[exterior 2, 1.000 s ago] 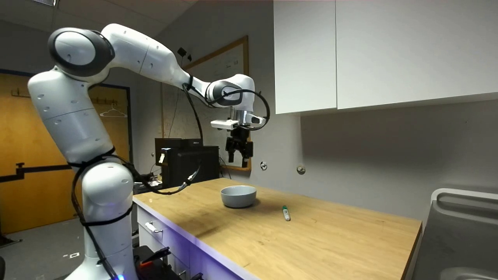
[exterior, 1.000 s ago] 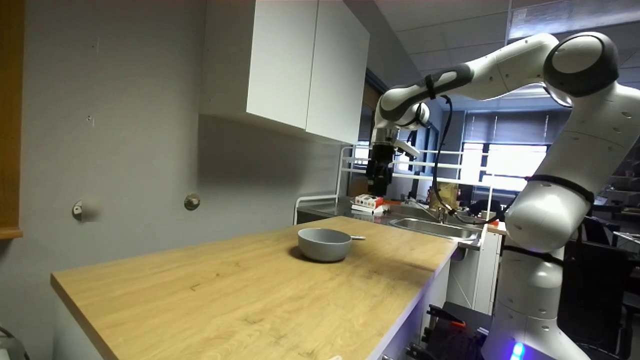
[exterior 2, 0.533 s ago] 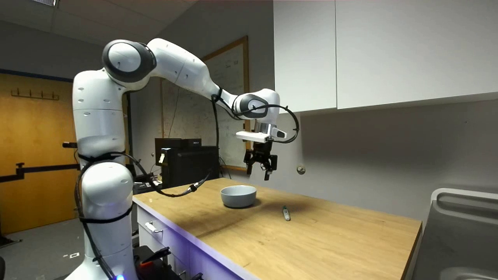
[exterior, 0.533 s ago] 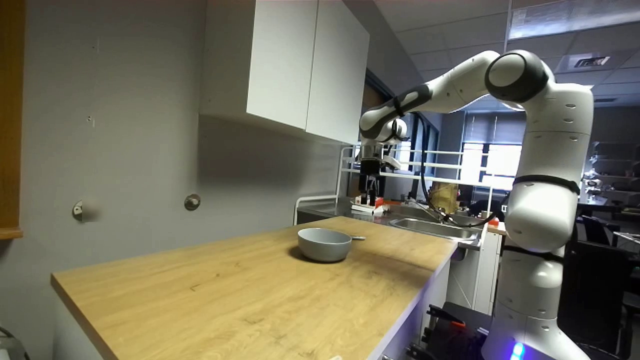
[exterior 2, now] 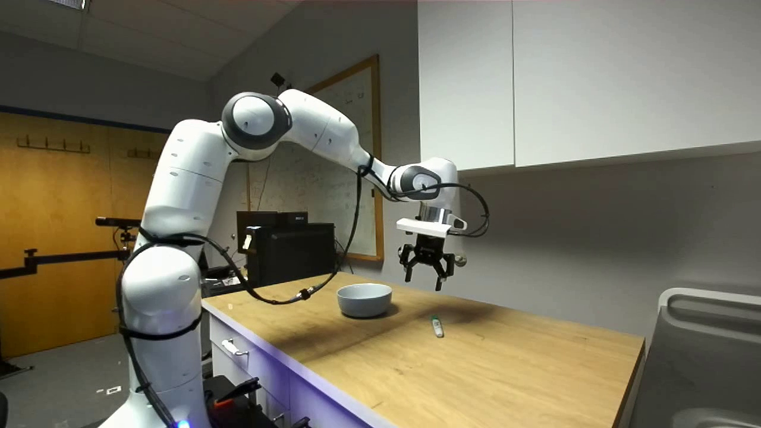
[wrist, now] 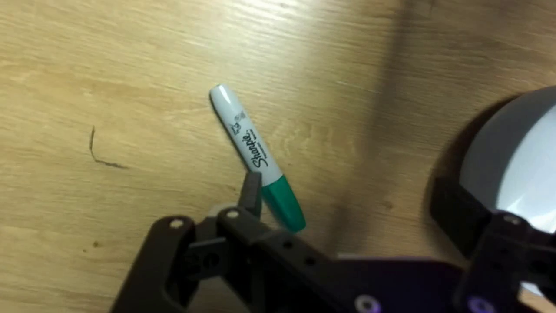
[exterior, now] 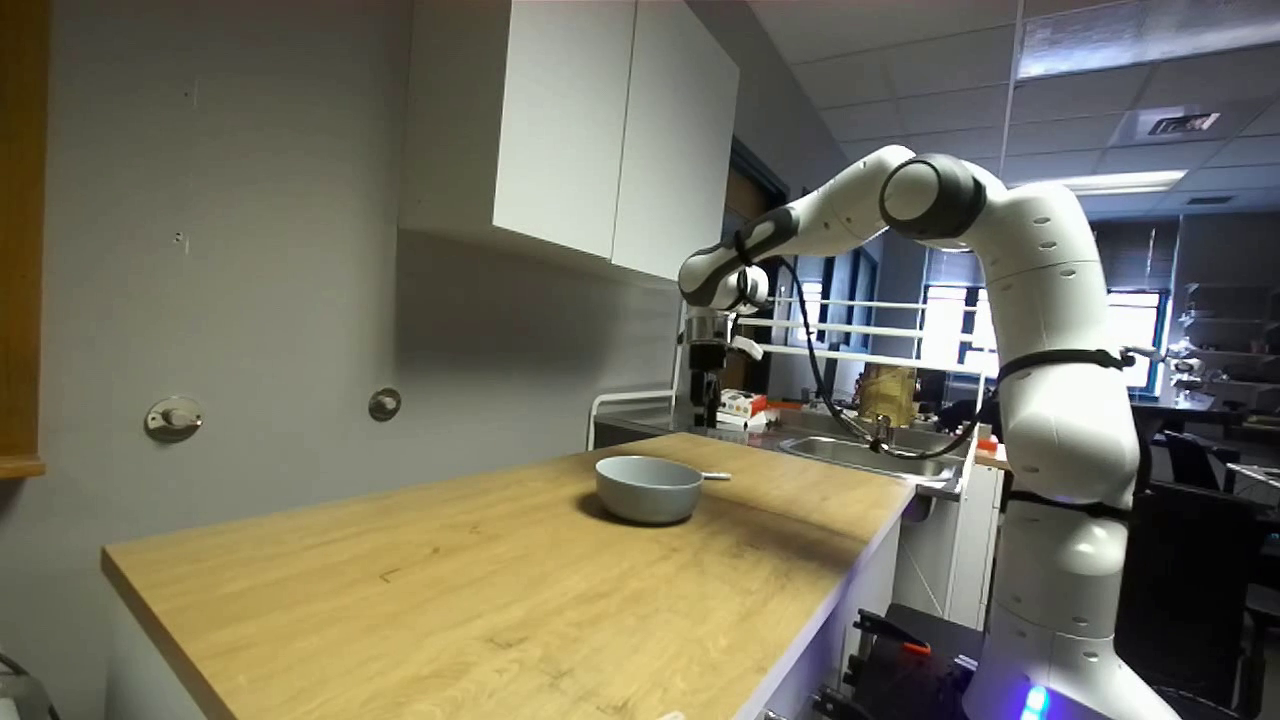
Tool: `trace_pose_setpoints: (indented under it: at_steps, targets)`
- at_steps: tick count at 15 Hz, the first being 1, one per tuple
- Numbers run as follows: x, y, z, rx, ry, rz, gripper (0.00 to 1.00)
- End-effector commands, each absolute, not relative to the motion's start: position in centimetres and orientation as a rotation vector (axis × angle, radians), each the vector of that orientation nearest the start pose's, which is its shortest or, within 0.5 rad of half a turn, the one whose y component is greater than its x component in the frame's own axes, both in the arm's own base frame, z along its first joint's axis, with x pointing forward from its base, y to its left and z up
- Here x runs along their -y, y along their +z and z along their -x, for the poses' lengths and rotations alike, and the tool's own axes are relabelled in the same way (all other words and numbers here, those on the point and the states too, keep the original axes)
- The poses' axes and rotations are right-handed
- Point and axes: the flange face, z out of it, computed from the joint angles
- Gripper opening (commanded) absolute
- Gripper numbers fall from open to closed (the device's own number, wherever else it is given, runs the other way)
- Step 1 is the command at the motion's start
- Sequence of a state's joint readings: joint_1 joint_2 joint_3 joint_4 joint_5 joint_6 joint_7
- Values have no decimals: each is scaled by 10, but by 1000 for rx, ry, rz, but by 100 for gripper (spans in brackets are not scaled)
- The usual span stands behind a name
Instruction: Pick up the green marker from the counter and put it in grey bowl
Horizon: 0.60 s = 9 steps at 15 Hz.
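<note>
The black fingers (wrist: 251, 193) are spread wide apart, and in both exterior views they hang on the white robot arm (exterior 2: 321, 128), clear above the light-brown wooden counter (exterior 2: 505, 362). The white marker with the green cap (wrist: 260, 158) lies on the counter; in an exterior view it is to the right of the round grey bowl (exterior 2: 364, 303), slightly nearer and apart from it. In the wrist view one finger partly hides the marker's edge, and the bowl shows at the right

The bowl (exterior 2: 364, 304) looks grey to me. Near it, the marker (wrist: 258, 155) is white, black-lettered, green-capped; beneath the bowl, the counter (exterior 2: 493, 359) is wood-grained tan.
</note>
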<state>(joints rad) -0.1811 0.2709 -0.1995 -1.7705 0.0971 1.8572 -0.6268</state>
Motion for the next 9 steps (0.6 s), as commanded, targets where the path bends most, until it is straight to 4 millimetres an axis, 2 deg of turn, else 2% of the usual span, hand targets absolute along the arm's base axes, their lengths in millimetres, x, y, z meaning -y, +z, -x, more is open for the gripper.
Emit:
trace_pose_setpoints:
  at_steps: [1,3,9]
  targets:
    - [226,378,-602,425,209,2971,100]
    - [230,359,-606,453,240,2954,100]
    - [234,304,-597,510,358,2896,100]
